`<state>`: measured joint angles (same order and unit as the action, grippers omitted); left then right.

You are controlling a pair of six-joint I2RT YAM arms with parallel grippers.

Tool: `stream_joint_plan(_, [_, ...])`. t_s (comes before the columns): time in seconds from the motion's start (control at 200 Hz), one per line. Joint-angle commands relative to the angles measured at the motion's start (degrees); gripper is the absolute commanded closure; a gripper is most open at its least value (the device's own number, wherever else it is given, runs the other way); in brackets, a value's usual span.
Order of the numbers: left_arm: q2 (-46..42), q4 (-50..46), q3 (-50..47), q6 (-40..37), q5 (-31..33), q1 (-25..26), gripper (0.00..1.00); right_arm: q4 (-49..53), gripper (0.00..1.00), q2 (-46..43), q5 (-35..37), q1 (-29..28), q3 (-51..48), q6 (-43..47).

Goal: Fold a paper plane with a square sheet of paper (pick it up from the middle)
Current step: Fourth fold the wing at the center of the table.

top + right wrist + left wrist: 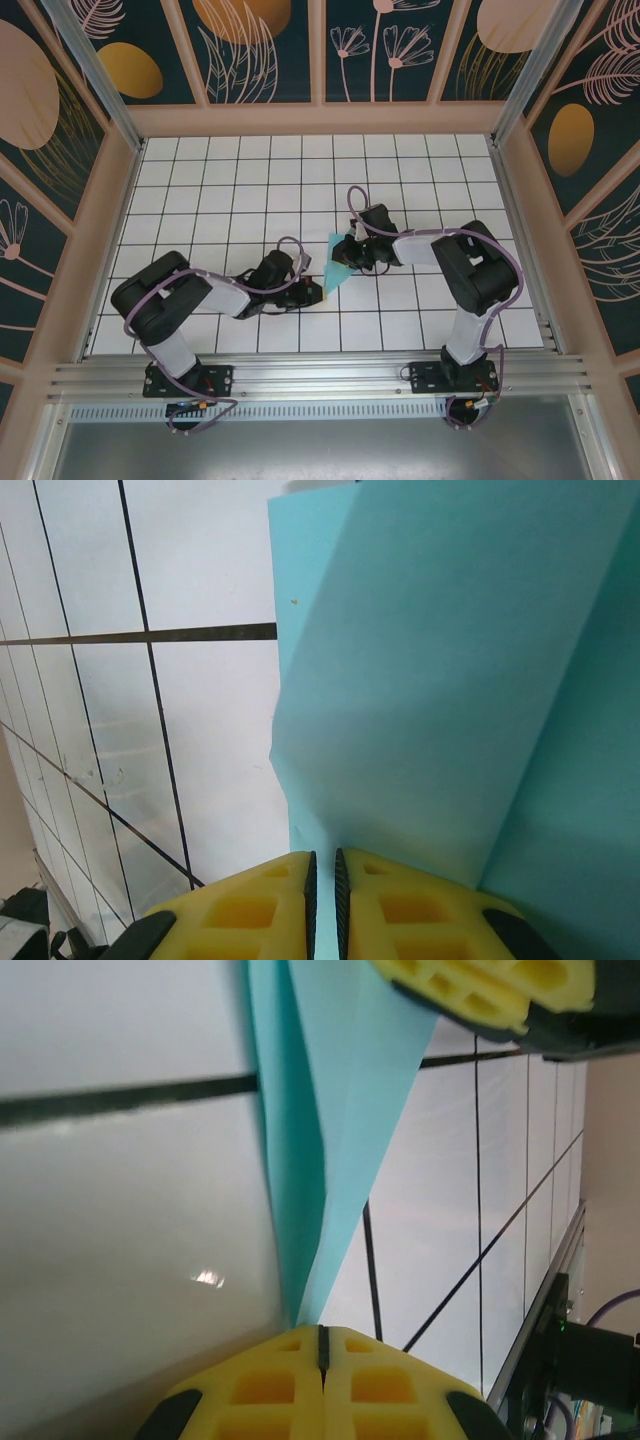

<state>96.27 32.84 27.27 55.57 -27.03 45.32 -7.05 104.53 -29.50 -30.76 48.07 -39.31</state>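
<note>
Paper plane (337,264) at table centre, long axis running 7 to 1 o'clock in the top view. Left gripper (314,290) pinches the pointed tip at 7, right gripper (351,258) pinches the wide end at 1. Both arms equally near.

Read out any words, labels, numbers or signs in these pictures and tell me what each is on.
None to read. The folded cyan paper is plain, the left fingers and right fingers are unmarked, and the gridded table and patterned walls show only lines and leaf, flower and disc shapes.
</note>
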Motion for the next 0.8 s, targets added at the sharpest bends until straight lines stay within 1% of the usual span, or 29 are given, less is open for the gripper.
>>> stream_joint_plan(0.0, [-5.28, -6.26, 0.2, -1.11, 0.23, 0.19, 0.95, 4.78, 0.82, 4.72, 6.93, -0.26, -1.19, 1.36])
stream_joint_plan(0.065, [-7.14, -6.46, 2.26, -1.69, 1.41, 0.1, 0.94, 4.69, 0.82, 4.87, 6.99, -0.26, -1.25, 1.31])
stream_joint_plan(0.14, [-7.38, -6.77, 5.83, -2.65, 3.04, 0.11, 0.94, 4.26, 0.82, 4.8, 6.83, -0.26, -1.51, 1.08])
stream_joint_plan(0.26, [-4.25, -7.78, 10.7, -3.91, 5.63, -0.02, 0.93, 3.87, 0.82, 5.05, 6.72, -0.26, -1.51, 1.05])
stream_joint_plan(0.36, [-0.73, -7.71, 13.13, -4.12, 6.04, -0.06, 0.93, 3.52, 0.82, 5.29, 6.43, -0.26, -1.49, 0.93])
stream_joint_plan(0.49, [1.61, -6.03, 12.77, -2.62, 6.26, -0.03, 0.94, 2.96, 0.82, 5.52, 6.12, -0.26, -1.76, 0.85])
stream_joint_plan(0.52, [3.31, -5.7, 12.51, -2.45, 6.45, 0.01, 0.94, 2.92, 0.82, 5.51, 6.03, -0.26, -1.78, 0.81])
stream_joint_plan(0.796, [5.06, -1.9, 10.71, -2.11, 7.37, -0.05, 0.94, 3.18, 0.82, 5.08, 6.09, -0.26, -1.91, 0.99])
